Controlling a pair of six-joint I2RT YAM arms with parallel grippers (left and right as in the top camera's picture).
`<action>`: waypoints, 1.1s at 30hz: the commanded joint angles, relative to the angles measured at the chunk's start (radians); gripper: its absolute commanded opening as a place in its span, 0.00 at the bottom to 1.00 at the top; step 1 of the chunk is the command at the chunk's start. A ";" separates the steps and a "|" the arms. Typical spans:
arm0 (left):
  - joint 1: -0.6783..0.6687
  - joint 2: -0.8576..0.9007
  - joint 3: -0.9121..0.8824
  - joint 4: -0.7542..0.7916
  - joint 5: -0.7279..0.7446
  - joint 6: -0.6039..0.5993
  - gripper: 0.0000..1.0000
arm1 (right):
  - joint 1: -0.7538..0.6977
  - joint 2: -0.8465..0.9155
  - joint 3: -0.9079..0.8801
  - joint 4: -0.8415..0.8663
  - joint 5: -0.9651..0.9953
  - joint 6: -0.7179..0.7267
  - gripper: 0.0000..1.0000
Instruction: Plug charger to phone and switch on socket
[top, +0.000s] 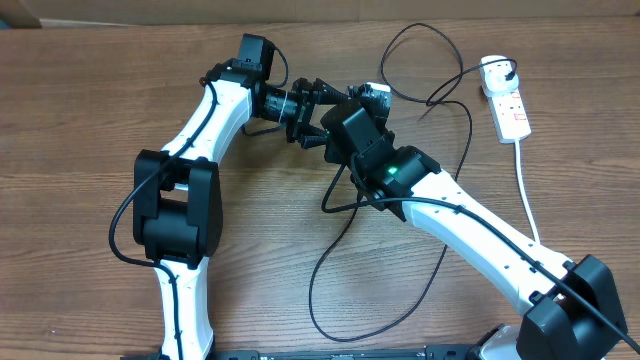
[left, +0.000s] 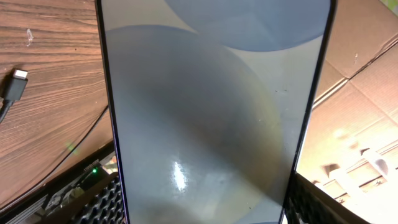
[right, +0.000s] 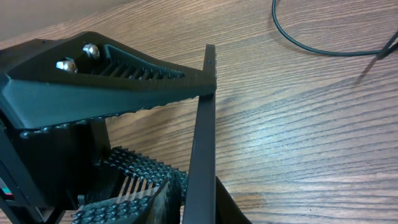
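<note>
The phone (left: 211, 93) fills the left wrist view, screen pale blue-grey, with a ribbed jaw pad at each side edge; my left gripper (left: 205, 202) is shut on it. In the right wrist view the phone (right: 205, 124) stands edge-on as a thin dark slab between my right gripper's (right: 199, 205) fingers, which are closed on it. Overhead, both grippers (top: 318, 108) (top: 352, 125) meet at the table's upper middle, with the phone (top: 375, 93) mostly hidden. The charger's connector tip (left: 17, 84) lies loose on the table. Its white plug (top: 497, 70) sits in the white socket (top: 510, 105).
The charger cable (top: 335, 255) loops widely over the wooden table between the arms and the socket, also showing in the right wrist view (right: 311, 48). The socket's thick white cord (top: 525, 190) runs toward the front right. Brown cardboard (left: 360, 93) lies at the far edge.
</note>
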 joint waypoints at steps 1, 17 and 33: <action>-0.011 0.006 0.029 0.003 0.041 0.031 0.68 | -0.003 0.000 0.020 0.006 0.000 0.000 0.11; -0.010 0.006 0.029 0.058 -0.099 0.058 1.00 | -0.003 -0.003 0.020 0.005 -0.004 0.000 0.04; 0.170 -0.307 0.030 -0.013 -0.453 0.362 1.00 | -0.092 -0.065 0.022 -0.053 0.031 0.038 0.04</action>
